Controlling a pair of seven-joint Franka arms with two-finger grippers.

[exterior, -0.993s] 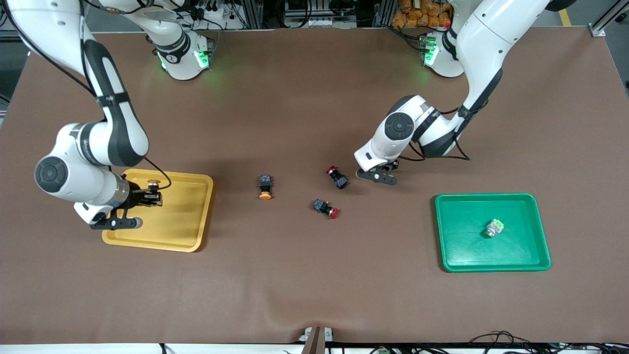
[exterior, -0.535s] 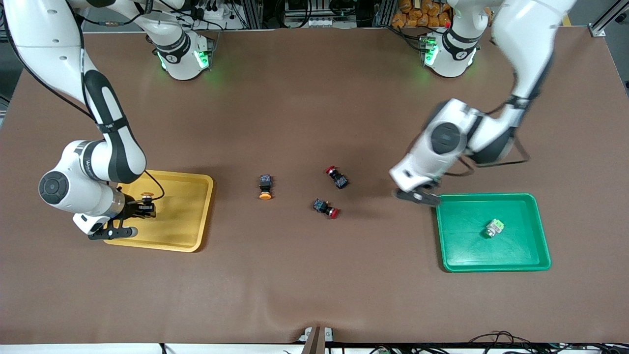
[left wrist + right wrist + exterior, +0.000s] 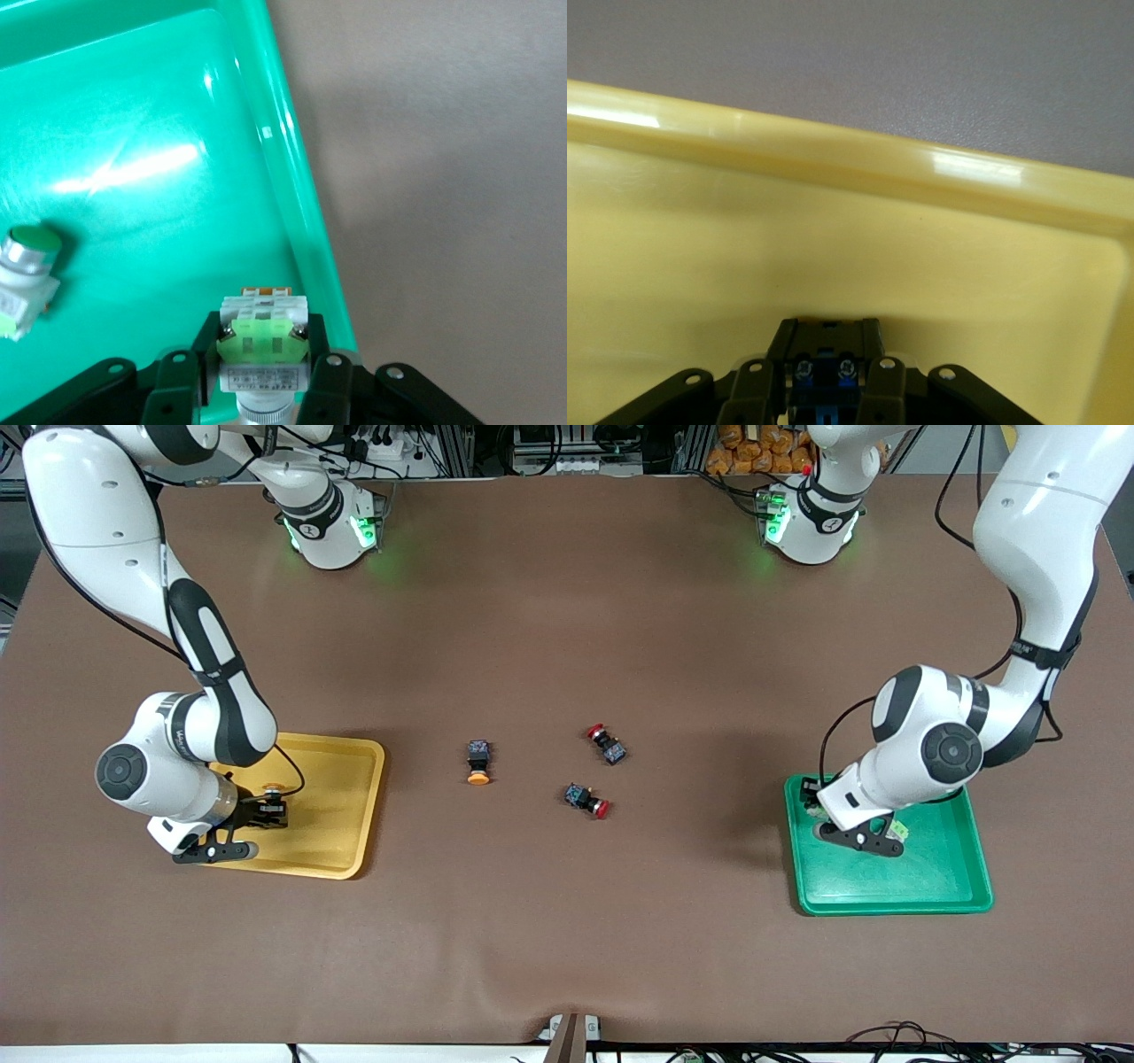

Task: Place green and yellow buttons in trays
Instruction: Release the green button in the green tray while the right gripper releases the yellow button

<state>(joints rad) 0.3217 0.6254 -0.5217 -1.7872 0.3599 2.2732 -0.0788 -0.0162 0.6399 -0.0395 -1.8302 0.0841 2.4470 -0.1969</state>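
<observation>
My left gripper [image 3: 811,804] [image 3: 263,347] is shut on a whitish button with a green part [image 3: 263,329]. It hangs over the green tray [image 3: 939,868] [image 3: 159,133], just inside the rim at the corner toward the right arm's end. A second green button [image 3: 898,831] [image 3: 25,266] lies on that tray's floor. My right gripper [image 3: 264,810] [image 3: 825,365] is shut on a black-bodied button with a yellow-orange cap [image 3: 271,788] [image 3: 825,376], low over the yellow tray [image 3: 341,824] [image 3: 833,230]. Another yellow-capped button [image 3: 478,763] lies on the table between the trays, nearer the yellow one.
Two black buttons with red caps [image 3: 607,744] [image 3: 587,800] lie on the brown mat beside the loose yellow-capped one, toward the left arm's end. Both arm bases stand along the table edge farthest from the front camera.
My left arm has swung from the table's middle to over the green tray, carrying the green button. My right gripper has sunk a little over the yellow tray with its button.
</observation>
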